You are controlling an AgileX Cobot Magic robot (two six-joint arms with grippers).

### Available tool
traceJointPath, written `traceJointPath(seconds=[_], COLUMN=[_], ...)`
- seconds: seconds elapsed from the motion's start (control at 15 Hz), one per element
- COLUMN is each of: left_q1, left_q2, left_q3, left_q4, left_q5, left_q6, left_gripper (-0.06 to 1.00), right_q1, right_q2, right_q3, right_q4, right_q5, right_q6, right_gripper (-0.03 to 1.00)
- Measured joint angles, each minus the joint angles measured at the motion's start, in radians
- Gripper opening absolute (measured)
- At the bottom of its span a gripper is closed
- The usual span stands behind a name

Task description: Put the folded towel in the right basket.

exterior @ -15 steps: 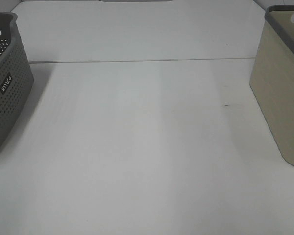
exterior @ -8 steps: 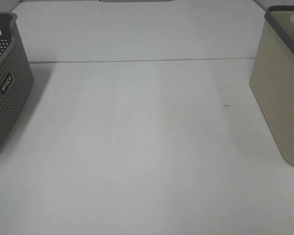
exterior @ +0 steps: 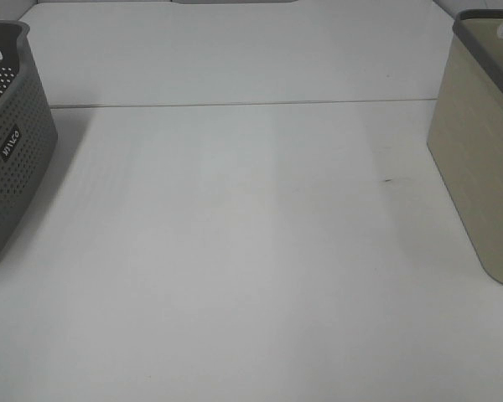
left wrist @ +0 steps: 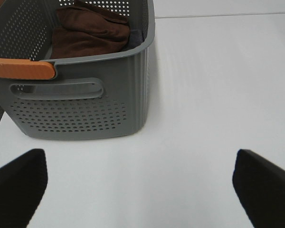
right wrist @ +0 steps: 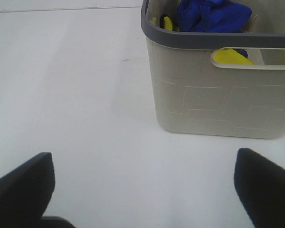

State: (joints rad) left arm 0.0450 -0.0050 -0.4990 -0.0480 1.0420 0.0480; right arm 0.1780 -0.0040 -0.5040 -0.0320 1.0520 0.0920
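Observation:
A brown folded towel (left wrist: 90, 31) lies inside the grey perforated basket (left wrist: 76, 109), which stands at the left edge of the high view (exterior: 8, 167). The beige right basket (exterior: 478, 159) stands at the right edge; the right wrist view shows it (right wrist: 218, 104) holding a blue cloth (right wrist: 211, 14) and something yellow (right wrist: 230, 57). My left gripper (left wrist: 142, 190) is open and empty over the table, short of the grey basket. My right gripper (right wrist: 142, 190) is open and empty, short of the beige basket. Neither gripper shows in the high view.
The white table (exterior: 251, 251) runs between the two baskets, with a seam across its far part (exterior: 235, 105). An orange strip (left wrist: 21, 69) lies along the grey basket's near rim. A small dark mark (exterior: 388, 179) sits on the table near the beige basket.

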Motion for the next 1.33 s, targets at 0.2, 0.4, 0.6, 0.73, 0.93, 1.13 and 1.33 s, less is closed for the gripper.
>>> traceJointPath(seconds=[0.2, 0.4, 0.6, 0.73, 0.93, 1.13, 1.33], left_q1=[0.000, 0.000, 0.000, 0.000, 0.000, 0.000, 0.000], left_q2=[0.000, 0.000, 0.000, 0.000, 0.000, 0.000, 0.000], left_q3=[0.000, 0.000, 0.000, 0.000, 0.000, 0.000, 0.000], left_q4=[-0.001, -0.002, -0.002, -0.002, -0.002, -0.002, -0.003], left_q5=[0.000, 0.000, 0.000, 0.000, 0.000, 0.000, 0.000], left_q6=[0.000, 0.000, 0.000, 0.000, 0.000, 0.000, 0.000], left_gripper=[0.99, 0.99, 0.99, 0.99, 0.99, 0.99, 0.99], right_q1=[-0.112, -0.192, -0.192, -0.192, -0.192, -0.192, -0.192], right_q2=[0.000, 0.000, 0.000, 0.000, 0.000, 0.000, 0.000], right_q3=[0.000, 0.000, 0.000, 0.000, 0.000, 0.000, 0.000], right_q4=[0.001, 0.001, 0.003, 0.003, 0.003, 0.003, 0.003], right_q5=[0.000, 0.000, 0.000, 0.000, 0.000, 0.000, 0.000], right_q6=[0.000, 0.000, 0.000, 0.000, 0.000, 0.000, 0.000], right_gripper=[0.97, 0.97, 0.97, 0.97, 0.97, 0.97, 0.97])
